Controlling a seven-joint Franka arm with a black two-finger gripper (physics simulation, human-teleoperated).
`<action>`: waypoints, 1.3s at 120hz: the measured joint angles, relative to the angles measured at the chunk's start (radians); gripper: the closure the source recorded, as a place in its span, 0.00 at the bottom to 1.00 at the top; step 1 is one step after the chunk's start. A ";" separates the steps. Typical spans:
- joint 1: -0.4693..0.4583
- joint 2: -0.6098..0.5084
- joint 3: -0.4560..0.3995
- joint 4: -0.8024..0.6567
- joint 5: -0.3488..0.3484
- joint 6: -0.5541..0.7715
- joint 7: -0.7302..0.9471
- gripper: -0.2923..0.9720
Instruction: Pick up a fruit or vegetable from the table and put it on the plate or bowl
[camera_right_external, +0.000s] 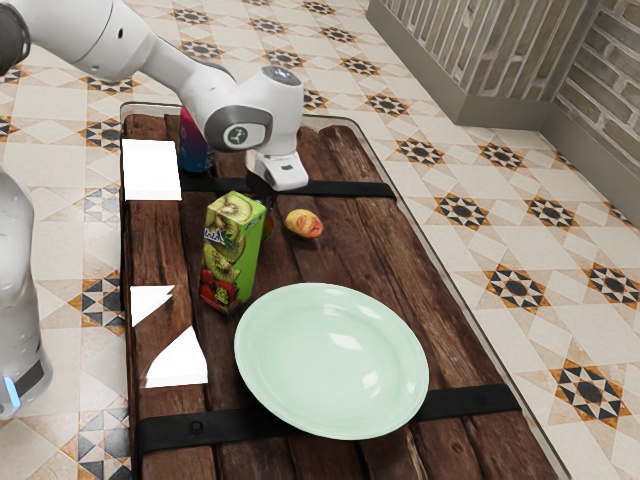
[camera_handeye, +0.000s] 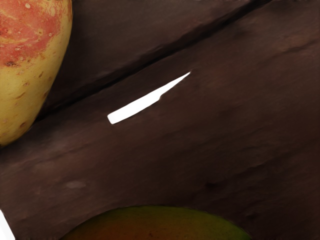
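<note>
- Hovering low behind the carton (camera_right_external: 232, 250), the gripper (camera_right_external: 268, 192) sits at the far half of the worktop (camera_right_external: 400, 260). The carton hides its tips, so I cannot tell whether the fingers are wide or narrow.
- The mango (camera_right_external: 303, 222) lies on the bare wood, just to the exterior view's right of the carton and near the gripper. It is apart from the plate (camera_right_external: 330, 362), which is nearer the camera.
- In the wrist view the mango (camera_handeye: 30, 65) lies off to one side. A second fruit (camera_handeye: 155, 225), green going orange, is right under the hand, and I judge it the likelier target.
- Handling, as I judge it: either fruit is light, firm and smooth-skinned. Being rounded and tapered, it could roll or squirt out of a skewed pinch.
- The best hold is across the short width at the fattest part, coming straight down, and not on the narrow ends.
- The carton stands close by, tall and easy to knock over.
- Count: two fruits, one pale green plate and one carton.
- Also one blue can (camera_right_external: 192, 150) behind the arm, three white pieces (camera_right_external: 150, 168) along the worktop's near-arm edge, and two black straps (camera_right_external: 330, 188) across the planks.
</note>
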 joint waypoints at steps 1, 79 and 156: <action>0.000 0.000 0.000 0.000 0.000 0.000 0.000 0.35; 0.000 -0.144 -0.023 0.188 -0.015 -0.221 -0.030 0.36; -0.013 0.031 -0.510 0.495 -0.037 -0.327 -0.123 0.37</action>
